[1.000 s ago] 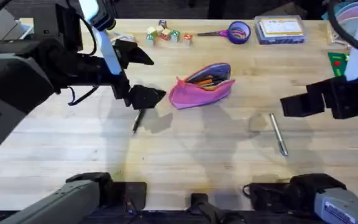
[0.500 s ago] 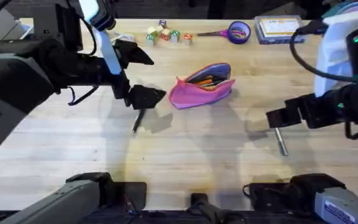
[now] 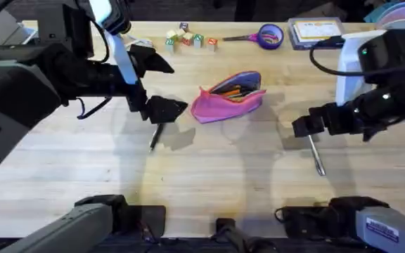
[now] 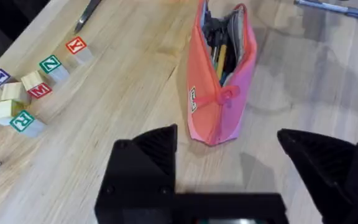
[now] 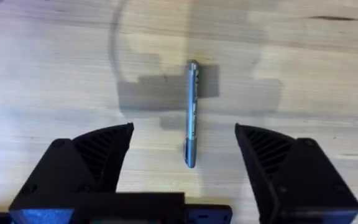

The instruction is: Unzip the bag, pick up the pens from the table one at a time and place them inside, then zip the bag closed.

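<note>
The pink bag lies unzipped mid-table, its mouth gaping with orange and dark items inside; it also shows in the left wrist view. My left gripper is open just left of the bag, its fingers wide apart and empty. A black pen rests on the table below that gripper. The silver pen lies to the right. My right gripper hovers over the silver pen's far end, open, and the pen lies on the table below its fingers.
Along the far edge are lettered wooden blocks, purple-handled scissors and a clear plastic box. The blocks lie beside the left gripper. Bare wood stretches across the front of the table.
My right arm has swung left and lowered, bringing its gripper from the right edge over the silver pen. The left arm, bag and both pens have not moved.
</note>
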Available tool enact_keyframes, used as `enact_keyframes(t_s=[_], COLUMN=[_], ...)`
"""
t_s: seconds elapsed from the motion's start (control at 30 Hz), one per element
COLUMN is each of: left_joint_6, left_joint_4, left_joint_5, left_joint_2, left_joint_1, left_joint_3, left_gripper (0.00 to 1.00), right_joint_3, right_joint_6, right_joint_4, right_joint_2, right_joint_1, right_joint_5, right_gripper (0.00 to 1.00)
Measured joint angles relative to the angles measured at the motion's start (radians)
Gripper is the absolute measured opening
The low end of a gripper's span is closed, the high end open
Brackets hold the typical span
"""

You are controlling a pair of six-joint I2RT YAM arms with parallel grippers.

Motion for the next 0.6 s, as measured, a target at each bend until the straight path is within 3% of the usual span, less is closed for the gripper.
enact_keyframes(t_s=[0.17,0.6], left_joint_6=[0.000,0.000], left_joint_4=[0.000,0.000], left_joint_5=[0.000,0.000], left_joint_2=[0.000,0.000], left_joint_1=[0.000,0.000], left_joint_3=[0.000,0.000], left_gripper=[0.993,0.993], right_joint_3=[0.000,-0.040], right_joint_6=[0.000,0.000], right_joint_4=[0.041,0.131], right_joint_2=[0.113,0.267], right_joint_1=[-0.028,-0.033], right_joint_5=[0.000,0.003], right_gripper=[0.998,0.998])
